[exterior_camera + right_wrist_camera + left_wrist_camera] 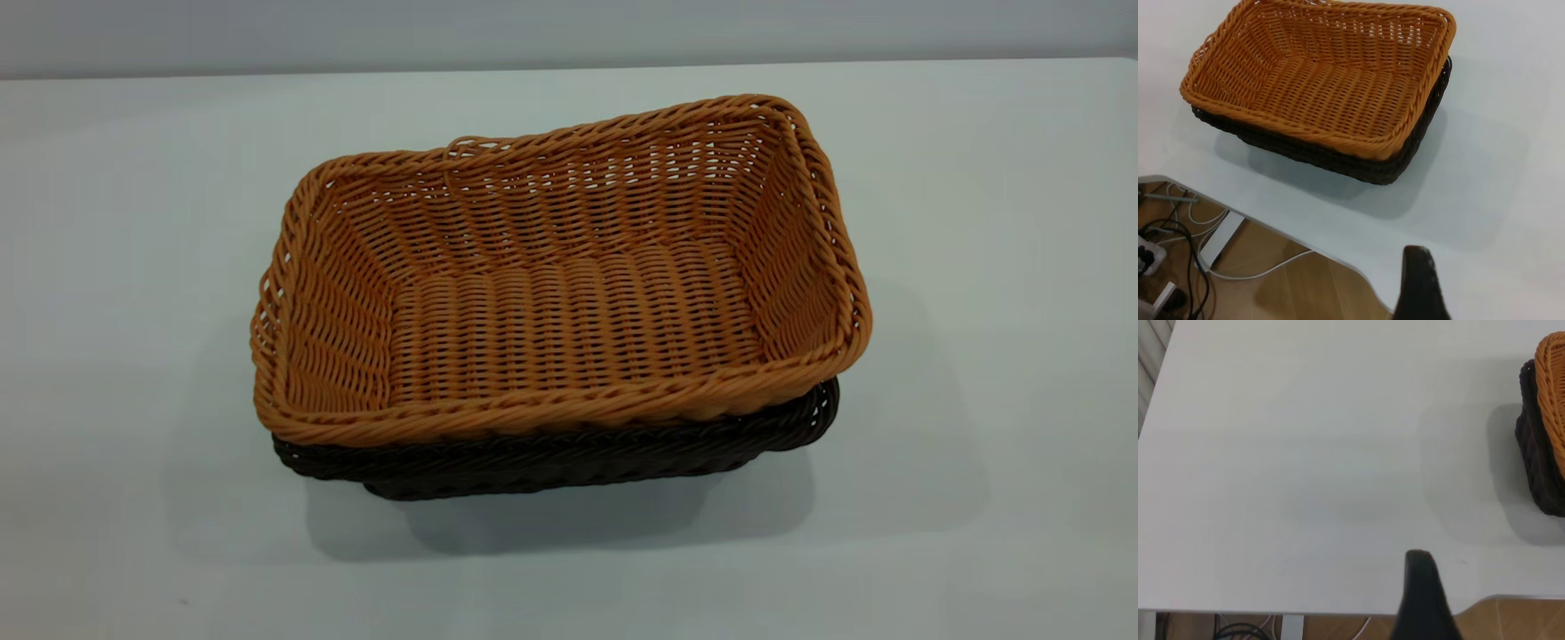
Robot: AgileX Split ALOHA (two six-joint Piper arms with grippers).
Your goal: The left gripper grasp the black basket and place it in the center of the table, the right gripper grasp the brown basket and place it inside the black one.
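The brown basket [569, 320] sits nested inside the black basket [551, 462] in the middle of the table [133, 267]. Only the black basket's near rim and wall show under it. Neither gripper appears in the exterior view. My left gripper [1421, 587] shows as one dark shape over the table's edge, well away from the stacked black basket [1538, 467] and brown basket [1555, 393]. My right gripper [1421, 280] is a dark shape by the table's edge, apart from the brown basket [1325, 80] and the black basket [1371, 167].
The table edge [1271, 223] runs close to the right gripper, with wooden floor and cables [1178, 253] beyond it. The left wrist view also shows the table edge [1271, 611] and the floor below it.
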